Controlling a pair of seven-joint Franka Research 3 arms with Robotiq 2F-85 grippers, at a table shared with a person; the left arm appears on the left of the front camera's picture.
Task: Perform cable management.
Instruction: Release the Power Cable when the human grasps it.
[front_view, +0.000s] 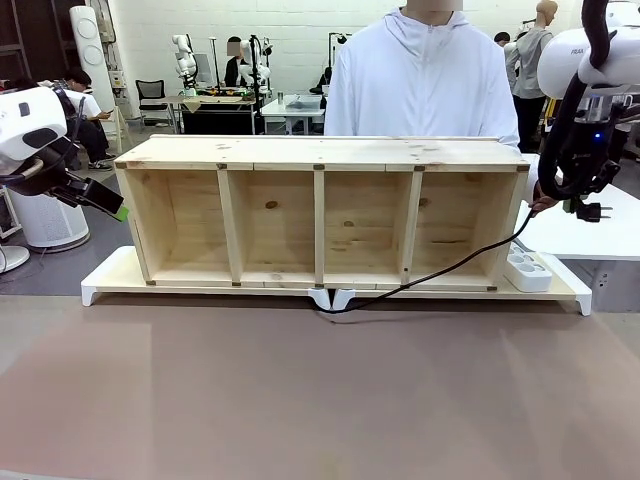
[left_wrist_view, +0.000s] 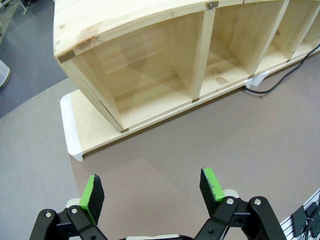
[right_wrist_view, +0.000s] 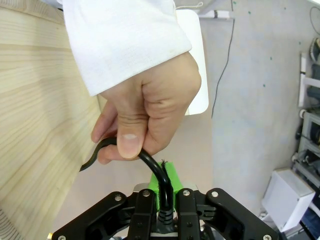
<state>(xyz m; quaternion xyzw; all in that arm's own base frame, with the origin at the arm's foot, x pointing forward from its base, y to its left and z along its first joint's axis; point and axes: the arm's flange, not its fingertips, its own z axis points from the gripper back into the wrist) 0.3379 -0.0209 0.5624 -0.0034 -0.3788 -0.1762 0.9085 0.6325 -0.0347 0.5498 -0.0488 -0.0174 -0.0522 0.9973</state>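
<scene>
The black cable (front_view: 440, 272) runs from under the middle of the wooden shelf (front_view: 320, 150) up to the shelf's right end. There a person's hand (right_wrist_view: 150, 110) pinches it. My right gripper (right_wrist_view: 162, 187) is shut on the cable (right_wrist_view: 152, 165) just behind that hand, and the small plug (front_view: 594, 211) sticks out beside my right gripper (front_view: 580, 205). My left gripper (left_wrist_view: 151, 189) hangs open over the brown table, with nothing between its green pads (left_wrist_view: 92, 192). It sits off the shelf's left end (front_view: 112, 207). A loop of cable (left_wrist_view: 270, 89) lies far right in the left wrist view.
The shelf stands on a pale wooden base board (front_view: 110, 275) and has several open compartments. A white power strip (front_view: 528, 270) lies on the board's right end. The person stands behind the shelf. Brown table (front_view: 320, 390) spreads in front.
</scene>
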